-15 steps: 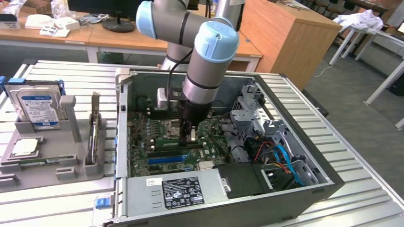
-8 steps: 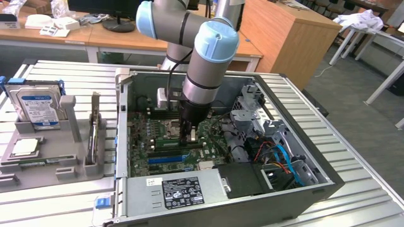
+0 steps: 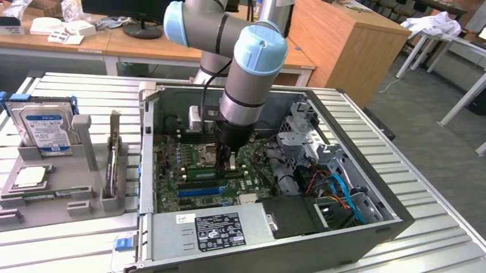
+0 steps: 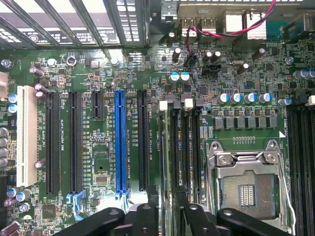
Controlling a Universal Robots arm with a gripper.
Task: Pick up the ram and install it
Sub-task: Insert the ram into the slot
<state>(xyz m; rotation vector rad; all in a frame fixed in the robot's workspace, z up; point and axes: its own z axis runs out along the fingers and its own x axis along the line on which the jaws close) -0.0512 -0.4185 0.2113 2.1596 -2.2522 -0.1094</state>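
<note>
Green ram (image 4: 163, 157) stands on edge in a memory slot between the blue expansion slot (image 4: 119, 142) and the empty processor socket (image 4: 248, 184), just beside the socket. It looks seated, with the gripper (image 4: 168, 195) straddling its top edge, jaws parted, not pinching. Judgement: light, stiff, thin, brittle – hold it by the long top edge or bare ends, clear of chips and contacts; whether the slot latches have closed I cannot tell, and the gripper's linkage cuts off the stick's near end.
</note>
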